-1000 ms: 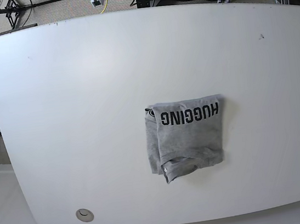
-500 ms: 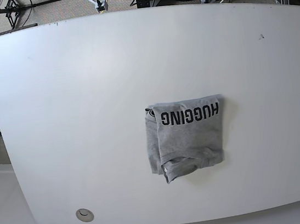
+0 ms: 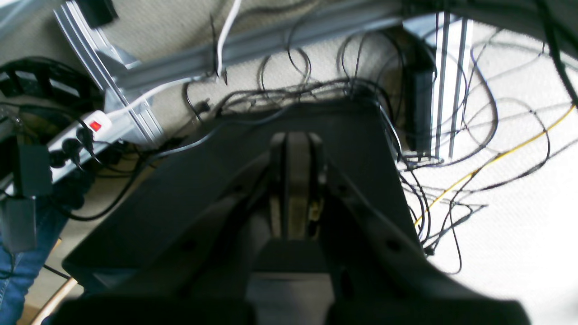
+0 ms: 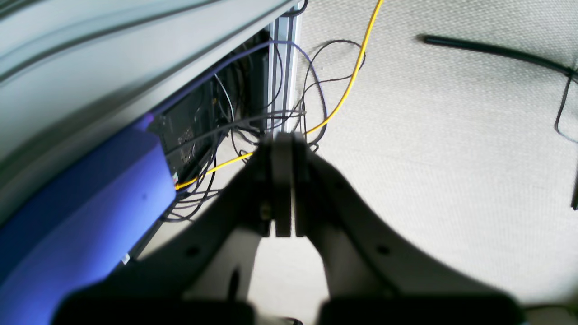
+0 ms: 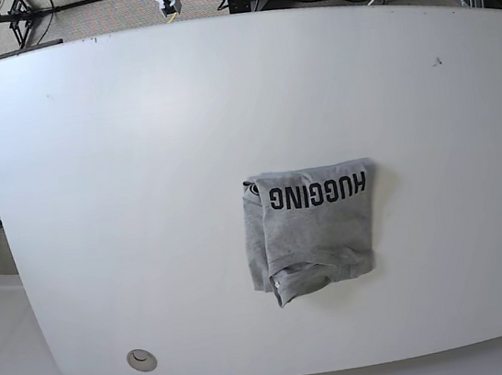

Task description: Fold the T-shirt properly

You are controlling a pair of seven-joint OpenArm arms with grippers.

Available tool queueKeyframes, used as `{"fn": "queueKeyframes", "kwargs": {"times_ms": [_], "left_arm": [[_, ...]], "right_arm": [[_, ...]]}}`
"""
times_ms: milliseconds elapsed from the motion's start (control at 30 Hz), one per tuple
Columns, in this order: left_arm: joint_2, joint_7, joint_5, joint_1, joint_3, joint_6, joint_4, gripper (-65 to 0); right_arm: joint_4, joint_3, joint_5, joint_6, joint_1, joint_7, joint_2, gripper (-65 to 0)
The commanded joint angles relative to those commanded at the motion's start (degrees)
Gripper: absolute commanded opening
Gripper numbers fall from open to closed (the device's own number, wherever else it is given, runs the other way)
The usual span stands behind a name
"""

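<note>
In the left wrist view, the left gripper (image 3: 295, 189) is seen with its fingers pressed together on nothing, held over a dark box, tangled cables (image 3: 456, 149) and a power strip (image 3: 76, 135) on the carpet; no cloth is seen here. It is judged to be parked off the table because the folding looks finished.

In the right wrist view, the right gripper (image 4: 283, 185) is likewise closed on nothing, pointed at bare carpet (image 4: 451, 158) beside a yellow cable (image 4: 347, 85) and a metal frame.

In the base view, the T-shirt (image 5: 310, 230) is laid on the white table (image 5: 121, 186), right of centre and towards the near edge, well apart from both arms. It is folded into a compact grey rectangle with "HUGGING" read upside down along its far edge. A thicker doubled layer is shown at the near edge, and a little collar at the far left corner.
</note>
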Motion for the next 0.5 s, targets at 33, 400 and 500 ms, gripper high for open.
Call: {"fn": "queueKeyframes", "kwargs": {"times_ms": [33,400,500], "left_arm": [[0.0,0.0,0.0,0.0,0.0,0.0,0.0,-65.0],[-0.2,0.0,0.1,1.1,0.0,0.0,0.0,-65.0],[-0.9,0.0,0.1,1.5,0.1,0.0,0.0,-65.0]], "right_arm": [[0.0,0.0,0.0,0.09,0.0,0.0,0.0,-65.0],[0.0,0.0,0.0,-0.09,0.0,0.0,0.3,-65.0],[0.0,0.0,0.0,-0.09,-0.3,0.0,0.3,-65.0]]}}
